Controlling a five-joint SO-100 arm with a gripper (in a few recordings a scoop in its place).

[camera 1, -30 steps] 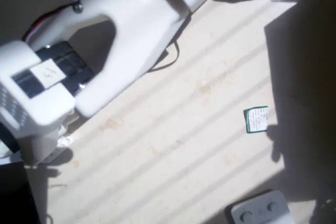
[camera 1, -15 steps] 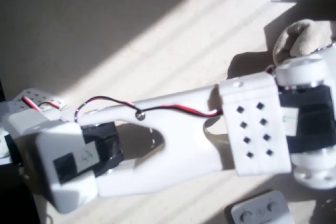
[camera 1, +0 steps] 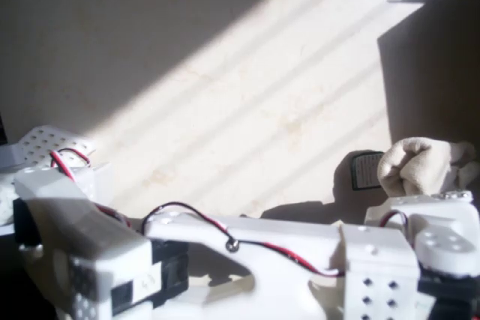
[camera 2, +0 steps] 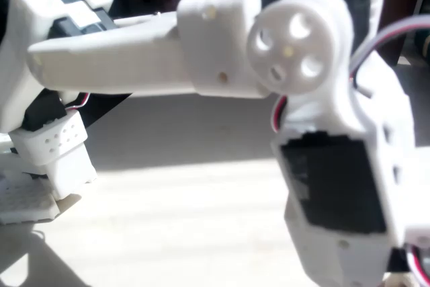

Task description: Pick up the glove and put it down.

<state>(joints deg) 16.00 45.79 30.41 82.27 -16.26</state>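
The glove (camera 1: pixel 415 168) shows in the overhead view as a bunched, beige lump of soft fabric at the right side, lying in the shadowed part of the pale surface (camera 1: pixel 247 103). Its rounded folds catch some sunlight on their upper left. It sits directly above the white wrist end of the arm (camera 1: pixel 420 252) as that picture shows it, touching or overlapping the arm's top edge; whether it rests on the surface or is lifted cannot be told. Just left of the glove, touching its edge in the picture, lies a small dark card (camera 1: pixel 367 171), mostly in shadow.

The arm runs along the bottom of the overhead view, from a white motor block at the lower left to the perforated wrist housing below the glove, with a red and black wire (camera 1: pixel 187 211) looping along its top. A perforated white plate (camera 1: pixel 46 142) lies far to the left of the glove.

In the fixed view the arm (camera 2: pixel 201 52) is close and blurred, its round white joint disc and a black motor body large in the picture.

The hand itself is clenched on the glove.
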